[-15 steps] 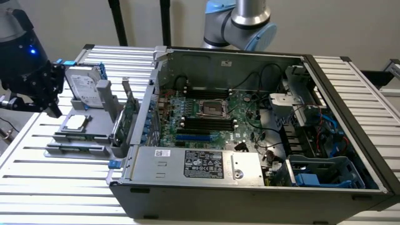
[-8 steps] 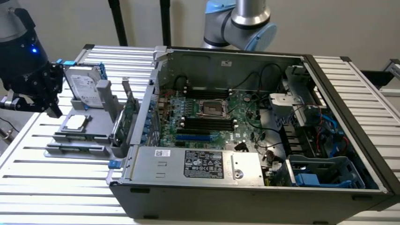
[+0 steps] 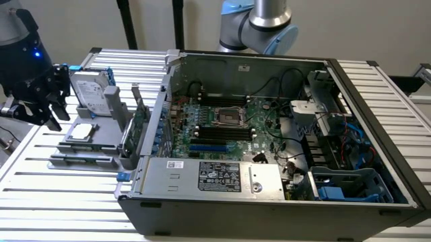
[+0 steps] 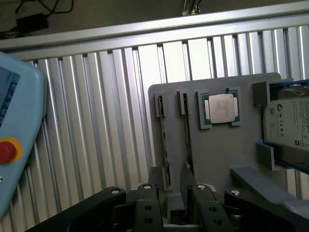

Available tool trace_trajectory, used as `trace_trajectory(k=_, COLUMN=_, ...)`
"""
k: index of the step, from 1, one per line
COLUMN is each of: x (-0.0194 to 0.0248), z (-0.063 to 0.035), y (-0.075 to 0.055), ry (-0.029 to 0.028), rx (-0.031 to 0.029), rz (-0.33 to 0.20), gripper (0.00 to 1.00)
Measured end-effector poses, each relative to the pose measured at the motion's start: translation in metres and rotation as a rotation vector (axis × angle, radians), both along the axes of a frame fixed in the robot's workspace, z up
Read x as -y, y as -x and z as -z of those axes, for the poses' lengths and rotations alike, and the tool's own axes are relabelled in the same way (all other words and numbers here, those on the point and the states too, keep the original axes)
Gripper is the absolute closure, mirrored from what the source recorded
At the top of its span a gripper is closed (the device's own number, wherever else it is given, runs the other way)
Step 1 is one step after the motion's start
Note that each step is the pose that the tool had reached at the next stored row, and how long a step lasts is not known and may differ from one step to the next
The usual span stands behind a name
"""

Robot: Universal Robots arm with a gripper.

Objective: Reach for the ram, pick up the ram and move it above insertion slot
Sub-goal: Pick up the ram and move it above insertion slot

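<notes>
**While the end effector (image 4: 174, 195) hung open, the ram (image 4: 187, 137) sat ungrasped**

Although the jaws stood slightly apart and held nothing, they were well short of contact. In the exterior view the end effector hovered to the exterior view's left of the grey fixture (image 3: 67, 148), above the slatted surface (image 3: 40, 191). The ram stood on edge in a fixture slot. I took it to be the thin board nearer the CPU (image 4: 220, 107), with another ram stick (image 4: 164, 145) just beside it in the neighbouring slot. That reading was uncertain, since both boards were seen edge-on.

Risks: the two boards stood close together, so a finger descending off-centre could strike the other stick or seize the wrong board. A skewed grip on so thin a stick could tilt it or bind it in the slot.

Room: the slats were open on the exterior view's left. On its right, the case wall (image 3: 165, 101) rose just beside the fixture, leaving little margin. The hard drive (image 4: 289, 121) sat beyond the CPU, away from the slots. A pale blue pendant (image 4: 14, 121) sat well apart on the other stick's side.
</notes>
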State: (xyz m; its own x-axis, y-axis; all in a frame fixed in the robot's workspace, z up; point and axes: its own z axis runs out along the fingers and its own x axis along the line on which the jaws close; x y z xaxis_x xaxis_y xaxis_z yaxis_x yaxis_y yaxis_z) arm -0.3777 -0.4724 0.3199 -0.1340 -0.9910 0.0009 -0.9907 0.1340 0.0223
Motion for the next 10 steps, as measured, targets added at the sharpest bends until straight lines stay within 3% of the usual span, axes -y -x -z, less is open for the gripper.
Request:
trace_trajectory(k=1, x=0.0000, z=0.0016, y=0.000, ry=0.0001, rx=0.0000, rz=0.000, gripper=0.64)
trace_trajectory(k=10, x=0.0000, z=0.0178, y=0.000, ry=0.0001, rx=-0.0001, rz=-0.005, gripper=0.64)
